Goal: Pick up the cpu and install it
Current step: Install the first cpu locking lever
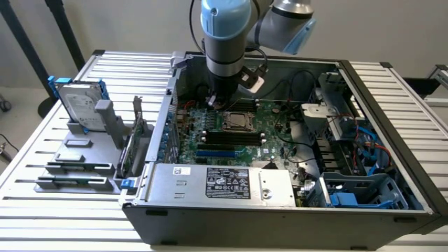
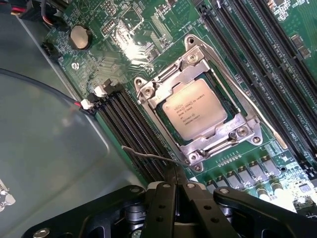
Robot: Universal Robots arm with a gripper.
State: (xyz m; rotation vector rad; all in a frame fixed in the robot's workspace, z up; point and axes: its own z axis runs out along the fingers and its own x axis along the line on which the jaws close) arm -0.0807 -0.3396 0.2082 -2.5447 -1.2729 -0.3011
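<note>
Already seated, cpu (image 2: 194,115) near closed tool (image 2: 174,172)

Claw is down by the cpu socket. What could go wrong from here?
1. The shut claw sits right at the thin socket lever; a slip could scrape the memory slots beside it.
2. The cpu lies under the metal frame; any sideways push there may strain it.

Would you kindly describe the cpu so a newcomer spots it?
Inside the open grey computer case lies a green motherboard. A shiny metal frame there surrounds the cpu: a small flat silvery square bearing print, unlike the long black slots alongside.
</note>
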